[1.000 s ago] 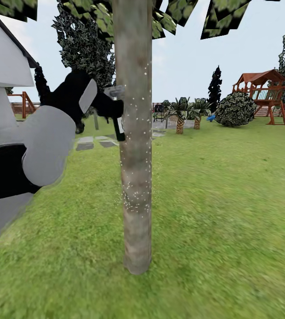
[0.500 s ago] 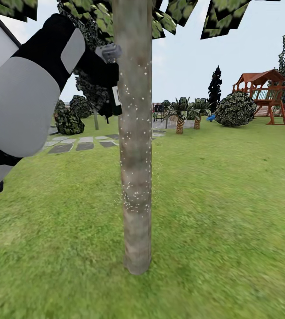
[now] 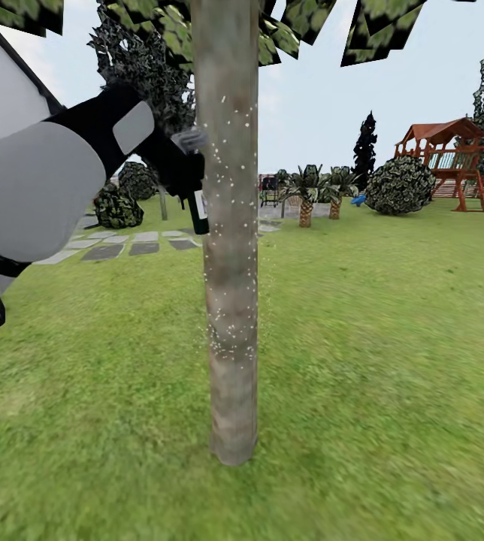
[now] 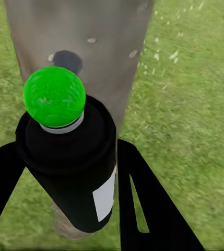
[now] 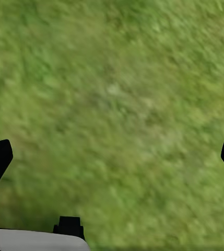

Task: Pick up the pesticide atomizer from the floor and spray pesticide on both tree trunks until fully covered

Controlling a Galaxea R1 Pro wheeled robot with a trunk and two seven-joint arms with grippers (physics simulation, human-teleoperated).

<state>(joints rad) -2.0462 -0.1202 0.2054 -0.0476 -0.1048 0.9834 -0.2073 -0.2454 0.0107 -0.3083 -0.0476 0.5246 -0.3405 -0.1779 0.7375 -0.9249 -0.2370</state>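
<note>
Green lawn (image 3: 392, 338) surrounds the tree trunk (image 3: 229, 248), flecked with white pesticide (image 3: 231, 330). Left claw (image 4: 65, 172) pinches the pesticide atomizer (image 4: 67, 167) beside the bark, apparently aiming its spray there. Half a second ago it was higher. Right claw (image 5: 112, 157) hangs spread over grass.

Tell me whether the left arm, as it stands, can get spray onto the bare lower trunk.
Probably yes. The left gripper holds the atomizer right beside the trunk, with nothing between them. The pesticide specks stop short of the base, so the arm would likely need to lower first.
</note>
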